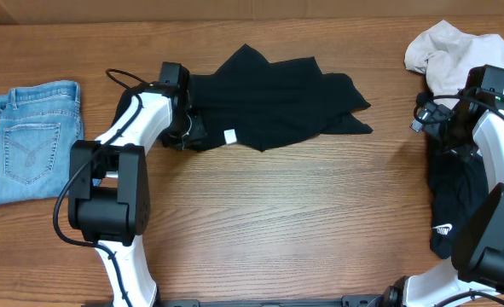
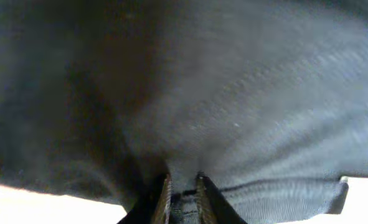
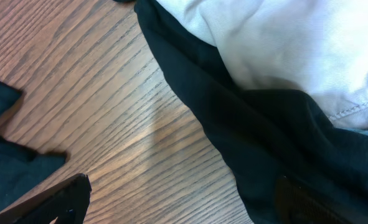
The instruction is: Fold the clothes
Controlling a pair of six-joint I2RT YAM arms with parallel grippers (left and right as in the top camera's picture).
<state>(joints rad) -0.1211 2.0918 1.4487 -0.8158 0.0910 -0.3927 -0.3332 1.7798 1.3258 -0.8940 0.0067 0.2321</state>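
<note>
The left gripper point(image 2: 182, 190) pinches the ribbed hem of the black top point(image 1: 273, 102) — which lies rumpled at the far middle of the table point(image 1: 277, 222). The right gripper point(image 3: 184, 202) is spread wide — near the off-white shirt point(image 1: 443, 51).

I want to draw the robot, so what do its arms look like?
Both the left arm and right arm have smooth white shells with chunky black joints. Thin black cables loop beside them. The left gripper has dark fingers.
</note>
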